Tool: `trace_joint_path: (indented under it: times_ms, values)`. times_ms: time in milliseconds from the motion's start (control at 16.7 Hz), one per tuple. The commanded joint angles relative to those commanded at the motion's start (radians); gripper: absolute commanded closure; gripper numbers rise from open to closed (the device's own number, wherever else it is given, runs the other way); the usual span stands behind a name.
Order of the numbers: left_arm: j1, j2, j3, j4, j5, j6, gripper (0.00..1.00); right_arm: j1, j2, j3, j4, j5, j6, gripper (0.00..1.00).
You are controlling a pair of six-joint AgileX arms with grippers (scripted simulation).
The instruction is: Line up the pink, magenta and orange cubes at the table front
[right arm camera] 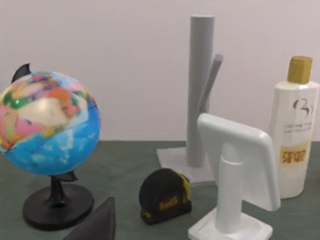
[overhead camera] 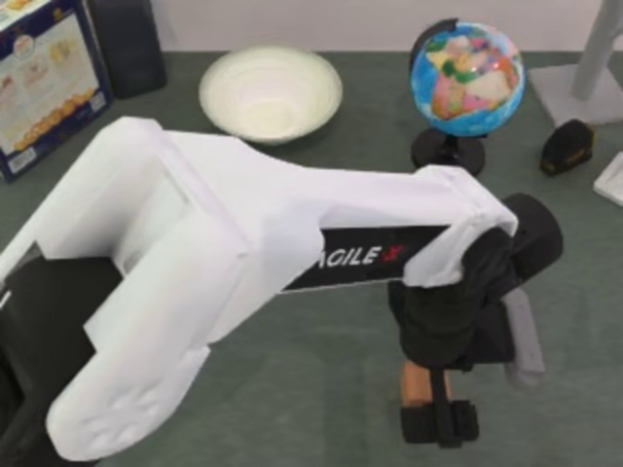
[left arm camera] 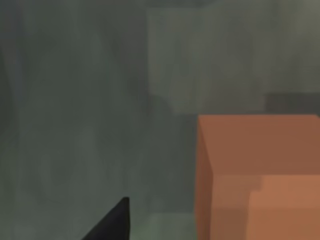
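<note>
My left arm reaches across to the front right of the table, and its gripper (overhead camera: 438,420) points down at the table front (overhead camera: 321,409). The orange cube (overhead camera: 416,385) shows only as a sliver beside the wrist, by the black fingers. In the left wrist view the orange cube (left arm camera: 255,175) fills the near side, and one dark fingertip (left arm camera: 116,224) stands apart from it with bare table between, so the jaws are open. The pink and magenta cubes are out of view. My right gripper is outside the top view; one of its fingertips (right arm camera: 102,222) shows, far off centre.
At the back stand a white bowl (overhead camera: 271,92), a globe (overhead camera: 465,78), a printed box (overhead camera: 44,83) and a dark block (overhead camera: 127,44). A tape measure (overhead camera: 568,146), a grey post stand (overhead camera: 584,88), a white stand (right arm camera: 235,170) and a bottle (right arm camera: 295,145) crowd the back right.
</note>
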Motion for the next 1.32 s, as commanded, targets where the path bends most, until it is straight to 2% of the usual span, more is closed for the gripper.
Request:
trace_joint_path:
  times_ms: [360,780,1140,1320]
  values:
    - [0.002,-0.002,0.003,-0.004,0.0,0.0,0.0,0.0,0.0,0.0,0.0,0.0,0.0,0.0]
    - [0.019,-0.068,0.135,-0.212,0.0,0.0,0.0,0.0,0.0,0.0,0.0,0.0,0.0,0.0]
    - [0.018,-0.077,0.149,-0.228,-0.001,-0.003,0.0,0.0,0.0,0.0,0.0,0.0,0.0,0.0]
    - [0.084,-0.093,0.122,-0.217,-0.001,-0.066,0.0,0.0,0.0,0.0,0.0,0.0,0.0,0.0]
